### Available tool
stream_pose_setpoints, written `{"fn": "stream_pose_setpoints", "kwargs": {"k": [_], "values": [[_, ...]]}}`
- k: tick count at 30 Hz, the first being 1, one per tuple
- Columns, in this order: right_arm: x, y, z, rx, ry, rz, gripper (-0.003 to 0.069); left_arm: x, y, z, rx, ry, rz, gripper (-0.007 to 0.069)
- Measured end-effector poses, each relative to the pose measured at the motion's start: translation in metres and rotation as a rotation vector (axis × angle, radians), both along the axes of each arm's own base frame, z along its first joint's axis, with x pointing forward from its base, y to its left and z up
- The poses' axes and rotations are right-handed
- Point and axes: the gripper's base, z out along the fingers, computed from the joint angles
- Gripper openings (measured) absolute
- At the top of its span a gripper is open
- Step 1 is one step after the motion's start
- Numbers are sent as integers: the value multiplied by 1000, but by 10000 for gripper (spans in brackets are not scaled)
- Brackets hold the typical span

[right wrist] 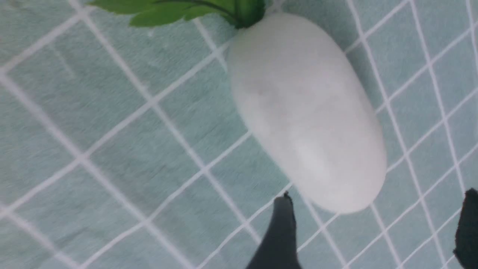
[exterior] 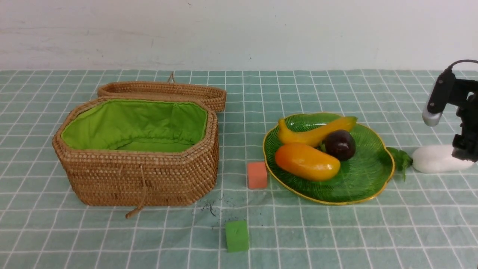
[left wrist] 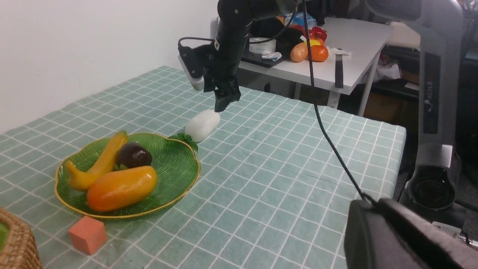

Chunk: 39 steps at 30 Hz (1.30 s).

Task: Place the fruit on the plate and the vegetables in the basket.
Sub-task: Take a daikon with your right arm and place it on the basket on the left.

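1. Right jaws: spread wide, straddling blunt end of radish, prob. lining up a grab; nothing gripped yet.
2. Radish: white, smooth, oblong; lies on checked-cloth bench just beside plate, leaves toward it.
3. Plate: ribbed, glossy green; carries banana, mango, mangosteen.
4. Basket: woven rattan, green lining, lid open for veg.
5. Left jaws: clenched, nothing seen in them.

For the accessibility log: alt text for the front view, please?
A green leaf-shaped plate holds a banana, a mango and a mangosteen; a white radish lies on the checked cloth right of it, with the right claw at its blunt end. An open lined basket stands left, an orange cube and a green cube near it.
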Motion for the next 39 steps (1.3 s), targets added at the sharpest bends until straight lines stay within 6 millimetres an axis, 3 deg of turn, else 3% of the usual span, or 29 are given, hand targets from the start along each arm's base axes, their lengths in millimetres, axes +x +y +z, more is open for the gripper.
{"fn": "stream_pose_setpoints", "kwargs": {"k": [4, 10, 18, 26, 30, 33, 36, 39], "values": [[19, -5, -33, -70, -22, 99, 664, 2, 1, 3, -22, -19, 19, 8], [44, -9, -62, -88, 9, 121, 644, 5, 3, 10, -89, -63, 64, 12], [52, -7, -72, -25, 53, 106, 514, 6, 3, 11, -101, -74, 73, 18], [53, -8, -73, -4, 62, 94, 506, 6, 4, 12, -105, -76, 76, 20], [50, -7, -66, 44, 46, 5, 506, 6, 4, 12, -104, -76, 76, 22], [39, -3, -40, 121, 30, -118, 506, 6, 3, 10, -83, -75, 71, 22], [23, 10, 11, 268, -42, -256, 506, 6, 4, 6, -19, -91, 75, 24], [-3, 42, 64, 501, -49, -315, 506, 9, 6, 2, 42, -97, 109, 24]]}}
